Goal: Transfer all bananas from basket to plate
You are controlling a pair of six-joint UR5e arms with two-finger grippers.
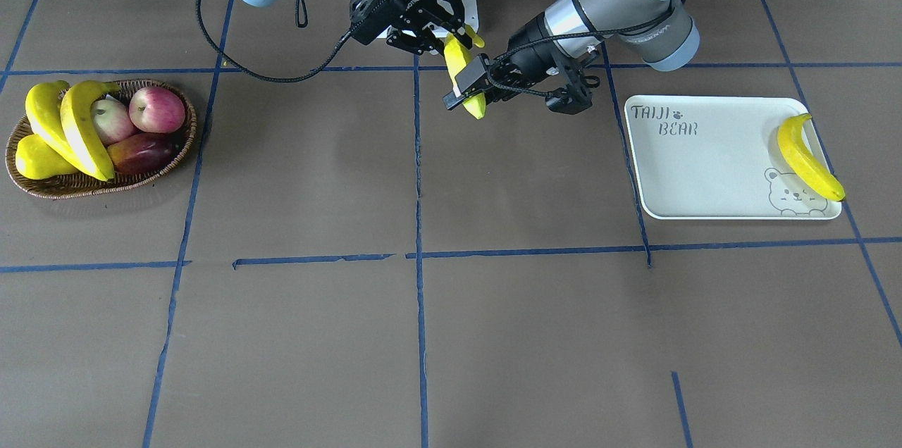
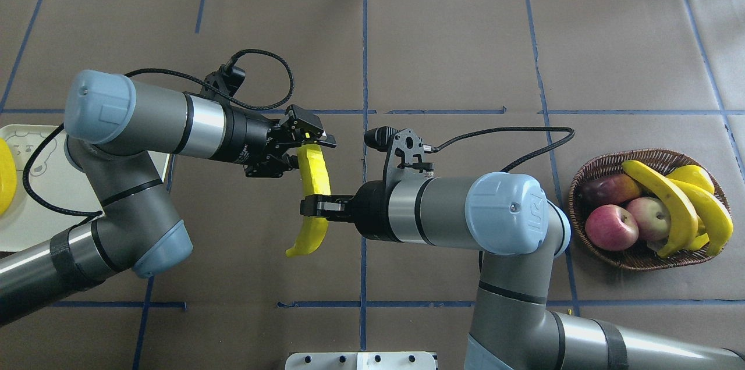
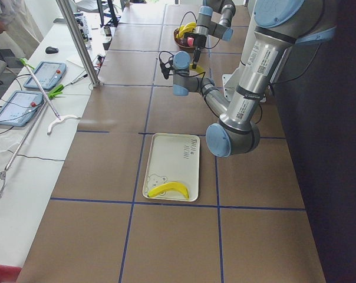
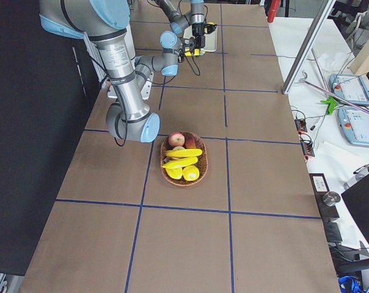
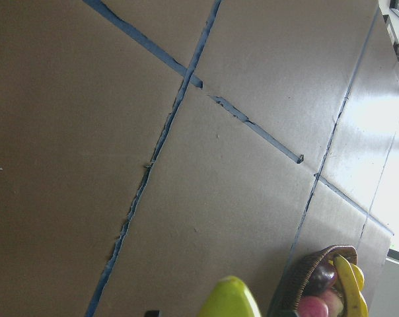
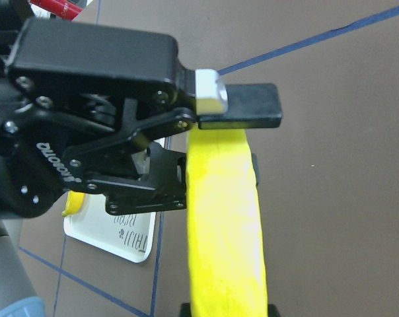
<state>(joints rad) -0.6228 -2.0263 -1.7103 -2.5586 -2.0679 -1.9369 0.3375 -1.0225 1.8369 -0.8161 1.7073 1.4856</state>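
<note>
One banana [image 1: 458,57] hangs above the table's middle, between both arms. My right gripper [image 2: 317,208] is shut across its middle, also seen in the right wrist view [image 6: 222,218]. My left gripper [image 2: 305,149] is part open at its far end. The wicker basket [image 1: 70,187] holds two bananas [image 1: 84,127] [image 1: 42,117]. The white tray [image 1: 705,159] carries one banana [image 1: 807,159] along its edge by the bear drawing.
The basket also holds a yellow pear [image 1: 35,159], two apples [image 1: 156,108] and a dark red fruit [image 1: 141,151]. Blue tape lines [image 1: 417,187] cross the brown table. Both arms meet over the middle, between the basket and the tray.
</note>
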